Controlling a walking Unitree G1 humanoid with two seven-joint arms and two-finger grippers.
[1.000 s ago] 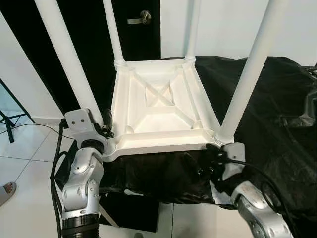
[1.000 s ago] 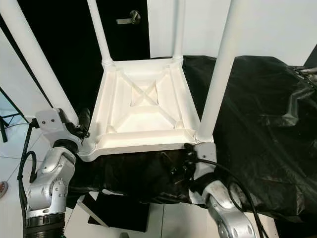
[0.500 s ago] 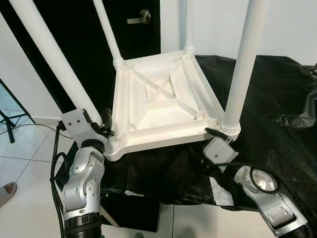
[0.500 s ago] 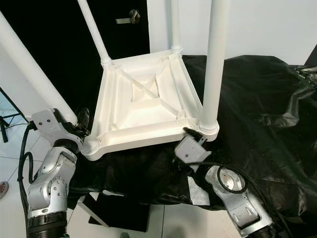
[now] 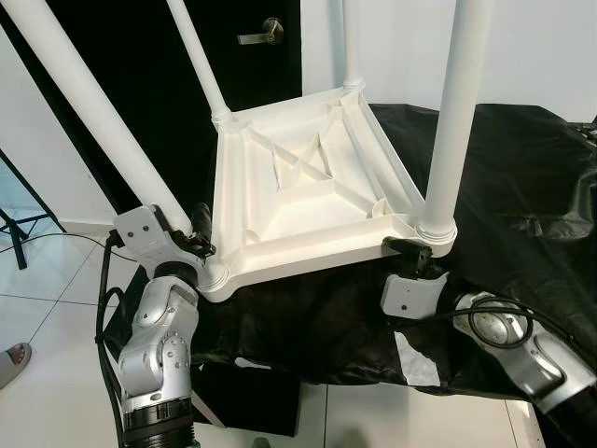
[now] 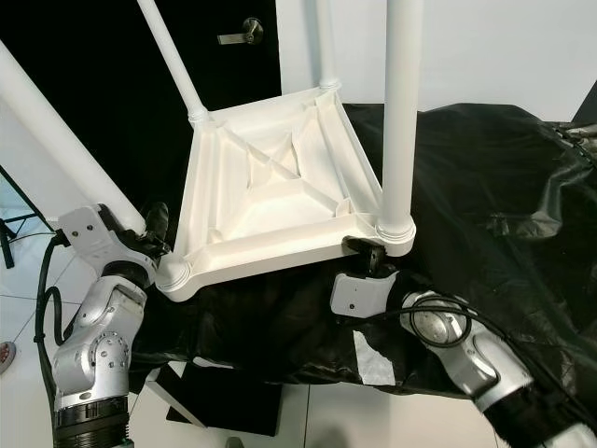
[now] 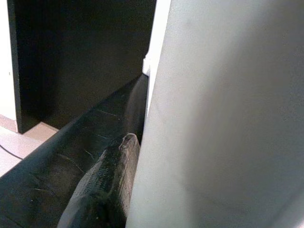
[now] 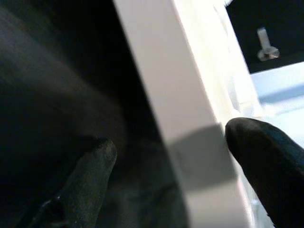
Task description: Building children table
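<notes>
A white children's table [image 5: 308,201] lies upside down on a black sheet [image 5: 522,177], its legs pointing up. It is tilted, with the near-right corner raised. My left gripper [image 5: 200,235] is at the near-left corner, shut around the base of the near-left leg [image 5: 84,103]. In the left wrist view one finger [image 7: 107,185] presses against that leg [image 7: 223,118]. My right gripper [image 5: 410,252] is open around the rim just below the near-right leg [image 5: 452,121]. Its fingers [image 8: 88,175] sit on either side of the rim [image 8: 180,109].
The black sheet covers a low platform that ends just in front of me. A black door with a metal handle [image 5: 264,33] stands behind. A tripod leg [image 5: 19,229] and a person's foot [image 5: 11,362] are on the tiled floor at the left.
My right arm has swung out to the right and its gripper has turned under the near-right corner. That corner has risen and the table has tilted. The left arm has barely moved.
</notes>
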